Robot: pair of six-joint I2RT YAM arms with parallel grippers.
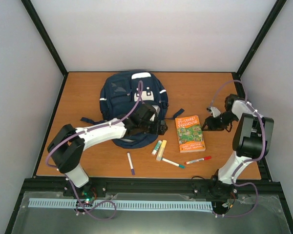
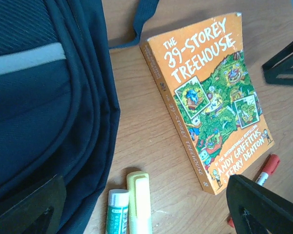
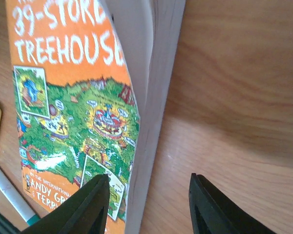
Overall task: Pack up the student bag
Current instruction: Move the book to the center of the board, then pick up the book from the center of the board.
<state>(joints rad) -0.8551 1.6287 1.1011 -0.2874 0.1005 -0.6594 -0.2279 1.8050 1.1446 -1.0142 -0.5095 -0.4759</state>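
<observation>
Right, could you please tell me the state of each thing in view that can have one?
Student bag, lying flat, front up; zips not discernible.
Book, closed, cover up, free edge curling.
Red marker, capped.
Yellow highlighter, capped.
Green stick, capped.
Purple marker, cannot tell.
Teal-tipped marker, cannot tell.
Left fingers, open, empty, over the bag's edge.
Right fingers, open, straddling the book's page edge.

Wooden table [image 1: 83,102]: student bag [image 1: 121,92], orange book [image 1: 190,133], 5 markers [image 1: 131,163].
</observation>
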